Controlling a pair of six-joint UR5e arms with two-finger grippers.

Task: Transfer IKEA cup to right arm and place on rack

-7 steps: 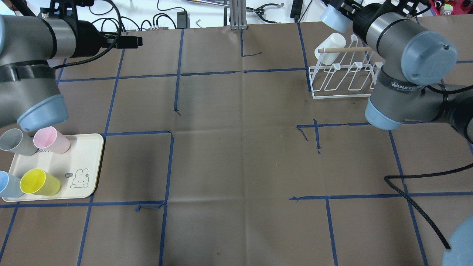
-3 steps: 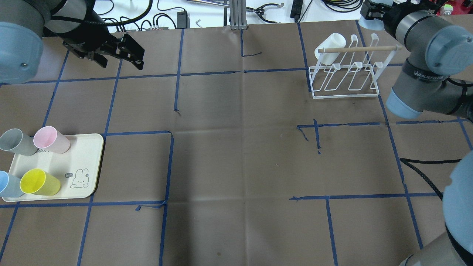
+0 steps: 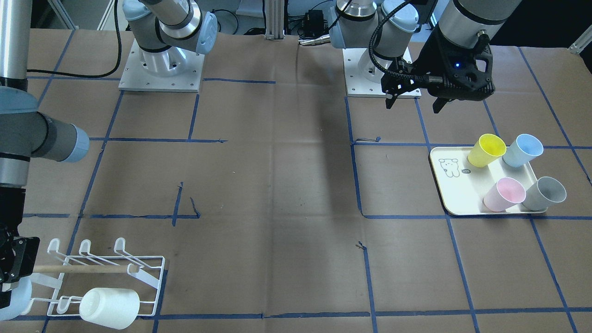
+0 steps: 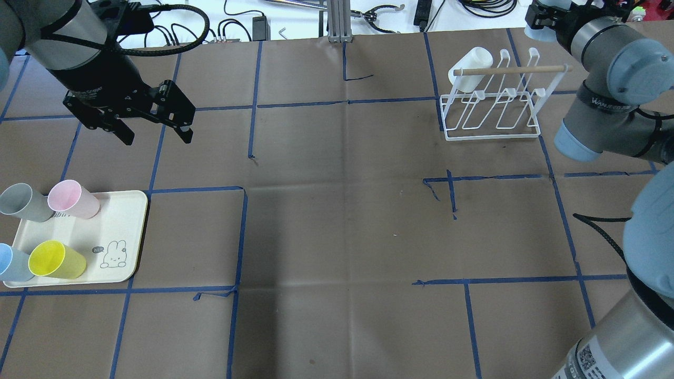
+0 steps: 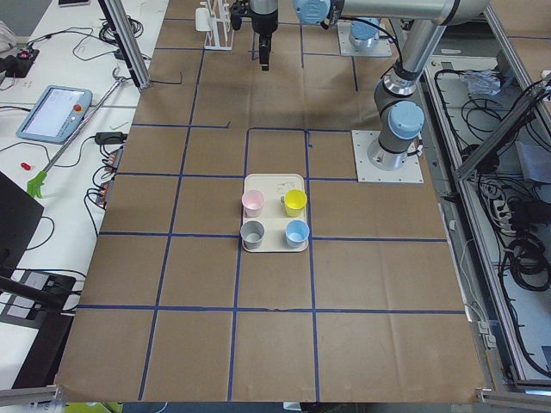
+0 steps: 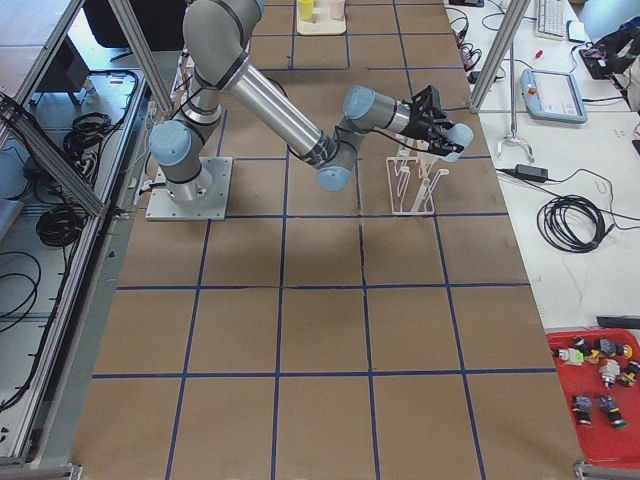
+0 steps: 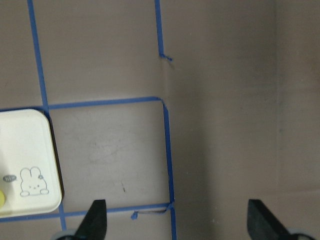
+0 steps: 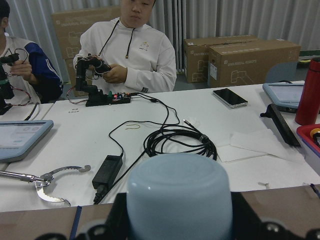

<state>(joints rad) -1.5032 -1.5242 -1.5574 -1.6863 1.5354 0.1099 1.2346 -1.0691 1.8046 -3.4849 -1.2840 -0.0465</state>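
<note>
The white wire rack (image 4: 495, 113) (image 3: 152, 277) with its wooden dowel stands at the far right, and a white cup (image 4: 471, 68) (image 3: 108, 307) hangs on its left end. Just beyond the rack's right end, my right gripper (image 4: 539, 23) (image 3: 11, 277) (image 8: 179, 220) is shut on a pale blue IKEA cup (image 8: 179, 195) (image 3: 16, 296) (image 6: 458, 138). My left gripper (image 4: 152, 129) (image 3: 414, 104) (image 7: 177, 225) hangs open and empty above the table, farther back than the tray (image 4: 126, 231).
The cream tray (image 3: 455, 194) at the near left carries grey (image 4: 21, 202), pink (image 4: 71, 199), yellow (image 4: 55, 259) and blue (image 4: 10, 263) cups. A black cable (image 4: 595, 226) hangs by the right arm. People sit at a cluttered white bench (image 8: 165, 130) beyond the far edge.
My left gripper swung from the far edge toward me and now points down, farther back than the tray. My right gripper carried the blue cup rightward, past the rack's right end.
</note>
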